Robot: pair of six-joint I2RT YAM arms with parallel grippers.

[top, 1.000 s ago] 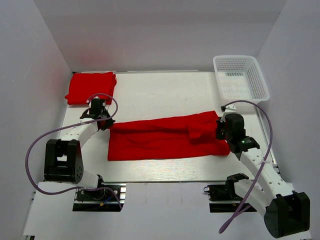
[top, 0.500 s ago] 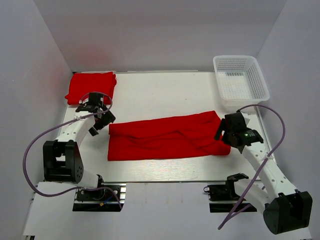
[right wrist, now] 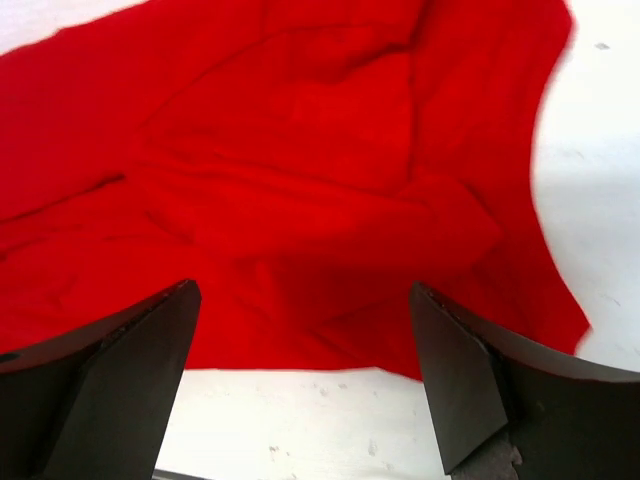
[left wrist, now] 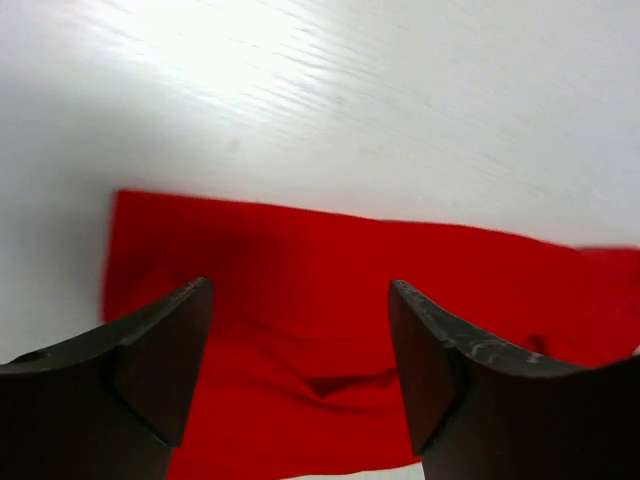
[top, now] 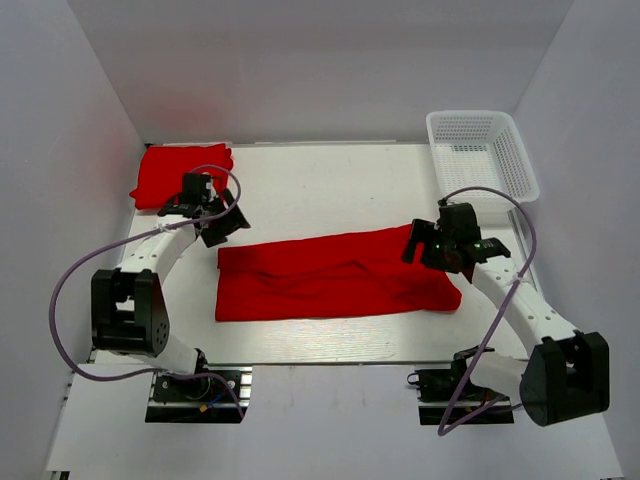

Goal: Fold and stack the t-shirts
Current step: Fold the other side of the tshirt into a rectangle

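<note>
Now, half-folded t-shirt (top: 335, 278) lies across table (top: 330, 190), folded t-shirt (top: 180, 175) back-left; left gripper (top: 222, 222) & right gripper (top: 420, 243) both wide, empty; risk: pinching top layer only, so fold bunches.

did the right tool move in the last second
Yes: the right tool has shifted left, further in over the spread t-shirt, and slightly toward the far end, where the white basket sits.

White plastic mesh basket (top: 482, 152): upright at the far right corner of the tabletop (top: 330, 190), beyond and to the right of the right tool (top: 414, 245), close to it; much farther from the left tool (top: 228, 226). The white tabletop lies beneath both tools.
</note>
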